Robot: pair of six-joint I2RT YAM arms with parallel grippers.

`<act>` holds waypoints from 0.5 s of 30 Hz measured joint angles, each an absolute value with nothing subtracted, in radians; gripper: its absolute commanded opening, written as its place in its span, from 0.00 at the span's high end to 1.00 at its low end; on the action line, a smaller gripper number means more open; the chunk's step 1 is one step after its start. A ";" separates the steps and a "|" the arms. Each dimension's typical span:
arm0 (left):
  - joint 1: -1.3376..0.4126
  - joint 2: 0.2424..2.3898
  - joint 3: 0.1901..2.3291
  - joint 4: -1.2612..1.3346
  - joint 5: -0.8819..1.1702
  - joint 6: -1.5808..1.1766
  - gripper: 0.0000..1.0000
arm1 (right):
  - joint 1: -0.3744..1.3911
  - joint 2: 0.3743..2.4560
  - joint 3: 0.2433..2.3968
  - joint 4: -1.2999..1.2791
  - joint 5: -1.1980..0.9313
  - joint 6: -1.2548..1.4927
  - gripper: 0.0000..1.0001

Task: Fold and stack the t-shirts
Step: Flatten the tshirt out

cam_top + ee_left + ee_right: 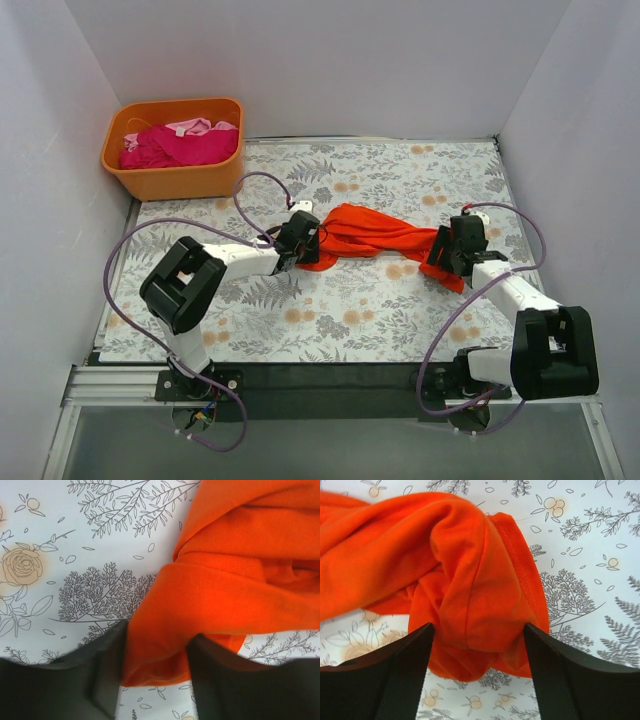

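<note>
Your orange-red t-shirt point(375, 235) lies bunched in a long, twisted band across the middle of the floral surface point(400, 310), running from centre frame toward the right in the top view. You have one arm at each end of it.

Your left gripper point(300, 250) sits at the shirt's left end. In the left wrist view its two dark fingers point(100, 680) frame the bottom of the frame with a fold of orange cloth between them, and the fabric touches both inner faces. A ribbed hem crosses the upper right of that view.

Your right gripper point(452, 250) sits at the shirt's right end. In the right wrist view its fingers point(395, 675) stand further apart, closing around a thick wad of gathered cloth that fills the gap. A stitched hem runs down the right side of the bundle.

In the upper left of the top view, the orange tub point(170, 180) rests at the surface's far corner. It holds a crumpled magenta t-shirt point(180, 145), with a pale pink t-shirt point(195, 126) showing at its far edge.
</note>
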State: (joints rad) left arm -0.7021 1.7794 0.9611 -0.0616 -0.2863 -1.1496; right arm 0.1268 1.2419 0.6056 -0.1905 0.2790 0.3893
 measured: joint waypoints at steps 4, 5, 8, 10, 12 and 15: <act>-0.702 1.790 0.962 -0.055 -0.310 -1.147 1.00 | 0.115 1.295 0.606 -0.156 0.282 0.379 0.99; -0.702 1.787 0.960 -0.061 -0.320 -1.143 1.00 | 0.113 1.300 0.606 -0.157 0.283 0.374 0.99; -0.698 1.726 0.936 -0.104 -0.362 -1.139 1.00 | 0.112 1.282 0.613 -0.178 0.295 0.363 0.99; -0.688 1.635 0.912 -0.148 -0.405 -1.129 1.00 | 0.113 1.230 0.633 -0.213 0.314 0.353 0.99; -0.671 1.501 0.896 -0.191 -0.450 -1.114 1.00 | 0.113 1.164 0.677 -0.247 0.339 0.336 0.99; -0.646 1.266 0.893 -0.226 -0.532 -1.080 1.00 | 0.113 1.067 0.804 -0.276 0.380 0.296 0.99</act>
